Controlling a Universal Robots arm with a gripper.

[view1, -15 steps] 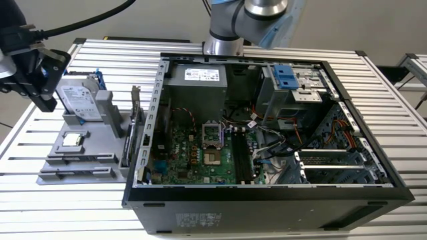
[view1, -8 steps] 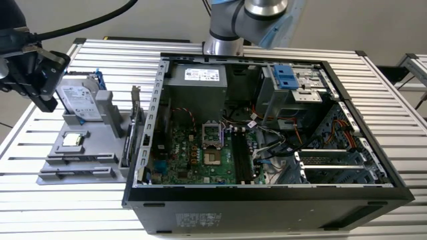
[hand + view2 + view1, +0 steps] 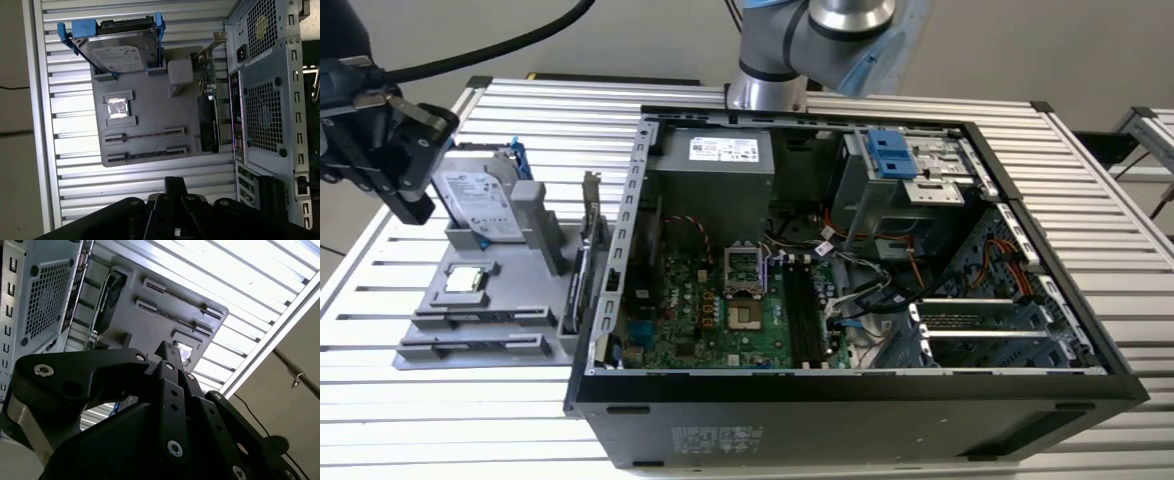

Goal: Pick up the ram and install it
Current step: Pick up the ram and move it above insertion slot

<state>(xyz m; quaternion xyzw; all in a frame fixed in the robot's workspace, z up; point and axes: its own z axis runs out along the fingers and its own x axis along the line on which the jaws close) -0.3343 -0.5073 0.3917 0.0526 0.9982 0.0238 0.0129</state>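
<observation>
Progress: nil on both steps. Ram (image 3: 145,155) stands on edge in the grey holder (image 3: 155,107), beside the computer case (image 3: 854,420) — untouched. Gripper (image 3: 175,181) hovers near the holder, clear of it, closed up and empty. Motherboard slots (image 3: 803,310) appear unfilled — installation outstanding.

Premises: a robotics lab. Evidence, exterior view: a bench (image 3: 1081,190) of ribbed aluminium profile; an arm (image 3: 774,50) mounted at its twelve o'clock edge; an opened PC case (image 3: 854,410) laid flat at centre; a grey jig (image 3: 480,335) at the case's nine o'clock, holding loose computer components. What looks like a second such bench (image 3: 1154,130) stands at three o'clock.
</observation>
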